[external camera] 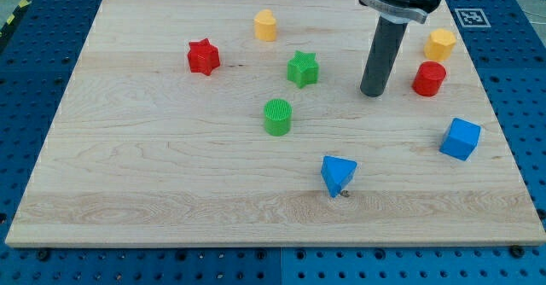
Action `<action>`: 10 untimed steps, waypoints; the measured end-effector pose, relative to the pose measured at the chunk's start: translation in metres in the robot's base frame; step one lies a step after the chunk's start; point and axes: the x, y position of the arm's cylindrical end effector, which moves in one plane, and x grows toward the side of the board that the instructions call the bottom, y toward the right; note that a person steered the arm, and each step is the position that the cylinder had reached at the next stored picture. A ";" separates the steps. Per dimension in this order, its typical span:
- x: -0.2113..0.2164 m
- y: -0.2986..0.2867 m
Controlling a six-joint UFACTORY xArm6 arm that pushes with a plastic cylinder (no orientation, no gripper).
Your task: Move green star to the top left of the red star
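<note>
Reading from the view's left, you meet the red star (203, 56) first, high on the wooden board (128, 174) and well apart from everything else. The spot you want for the green star sits at about ten or eleven o'clock from it, a bare patch of wood near the board's top-left corner.

Next comes the yellow block (265, 25) near the top edge, then the green cylinder (277, 116) lower down, and just at its one o'clock the green star (303, 68). From the red star, the green star lies at roughly three o'clock, so it has to travel left and up past it.

Further right you find the blue triangular block (339, 175) toward the bottom, then my tip (372, 92). It is a bare rod resting on the board, holding nothing and touching no block. The green star lies near it at about ten o'clock, with clear wood between them. That is the relation to watch: you are already on the star's right side, which suits a leftward push, though I judge you would need to come in from slightly lower to drive it up as well.

Beyond the tip, the red cylinder (429, 78) stands just beside it at three o'clock, with a second yellow block (440, 43) above that and the blue cube (461, 138) lowest and farthest right.
</note>
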 end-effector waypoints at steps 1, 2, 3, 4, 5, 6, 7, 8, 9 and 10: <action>0.000 -0.017; -0.006 -0.036; -0.010 -0.071; -0.031 -0.086; -0.050 -0.086; -0.074 -0.086; -0.081 -0.101; -0.081 -0.141; -0.084 -0.164; -0.090 -0.180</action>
